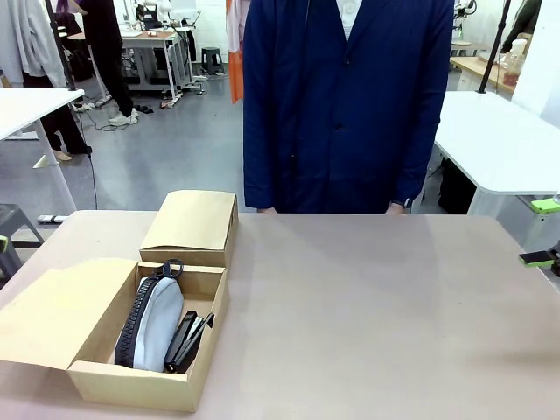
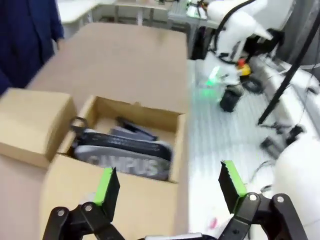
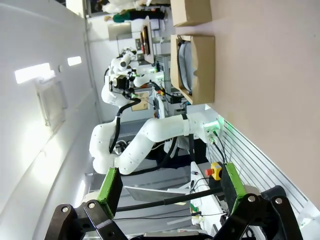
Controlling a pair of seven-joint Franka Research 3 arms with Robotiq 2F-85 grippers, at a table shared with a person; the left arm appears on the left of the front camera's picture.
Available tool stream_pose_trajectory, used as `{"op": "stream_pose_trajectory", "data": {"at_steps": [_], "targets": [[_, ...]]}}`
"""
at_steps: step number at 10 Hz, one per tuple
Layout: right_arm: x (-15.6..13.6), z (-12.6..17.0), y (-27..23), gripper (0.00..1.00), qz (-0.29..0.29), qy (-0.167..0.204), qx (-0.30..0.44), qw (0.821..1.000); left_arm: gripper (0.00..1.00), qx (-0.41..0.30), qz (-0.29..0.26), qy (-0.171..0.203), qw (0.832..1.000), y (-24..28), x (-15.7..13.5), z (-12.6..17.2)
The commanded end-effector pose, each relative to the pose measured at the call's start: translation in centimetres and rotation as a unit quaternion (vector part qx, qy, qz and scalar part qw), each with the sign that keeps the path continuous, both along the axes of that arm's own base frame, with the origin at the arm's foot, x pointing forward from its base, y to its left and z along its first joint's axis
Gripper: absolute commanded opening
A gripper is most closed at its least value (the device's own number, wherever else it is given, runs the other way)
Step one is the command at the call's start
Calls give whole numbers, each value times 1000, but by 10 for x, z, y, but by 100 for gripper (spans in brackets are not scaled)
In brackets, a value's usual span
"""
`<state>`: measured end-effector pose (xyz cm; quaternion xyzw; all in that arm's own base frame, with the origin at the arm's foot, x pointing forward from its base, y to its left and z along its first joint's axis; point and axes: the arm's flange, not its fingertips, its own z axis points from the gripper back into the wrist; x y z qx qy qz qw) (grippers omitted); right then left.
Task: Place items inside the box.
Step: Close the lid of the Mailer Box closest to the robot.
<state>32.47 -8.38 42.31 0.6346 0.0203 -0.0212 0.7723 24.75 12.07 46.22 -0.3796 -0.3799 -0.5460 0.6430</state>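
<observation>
Lying inside the box, the grey pouch looks soft and light (best pinched mid-body), beside a rigid black stapler; left claw and right claw both hang spread, empty.

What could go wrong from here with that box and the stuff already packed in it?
The black stapler leans on the grey pouch with its end near the rim, so it might catch the lid flap on closing. The box sits near the table's edge; a nudge from the open left gripper could push it off.
</observation>
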Motion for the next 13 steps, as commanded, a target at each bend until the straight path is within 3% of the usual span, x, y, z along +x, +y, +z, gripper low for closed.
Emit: {"op": "stream_pose_trajectory", "data": {"at_steps": [1,3,4,5,8,9,13], "targets": [[-1,0,-1,100,2,-6,-7,1000,100,-2,0,83,997,-12,-8,5],[-1,0,-1,100,2,-6,-7,1000,100,-2,0,83,997,-12,-8,5],[-1,0,-1,100,2,-6,-7,1000,100,-2,0,26,1000,-2,0,-3],[-1,0,-1,100,2,-6,-7,1000,100,43,6,-4,999,8,33,-27],[-1,0,-1,100,2,-6,-7,1000,100,67,16,-81,994,45,84,-70],[-1,0,-1,100,2,-6,-7,1000,100,72,27,-89,993,59,96,-84],[-1,0,-1,100,2,-6,-7,1000,100,102,52,-29,993,104,120,-125]]}}
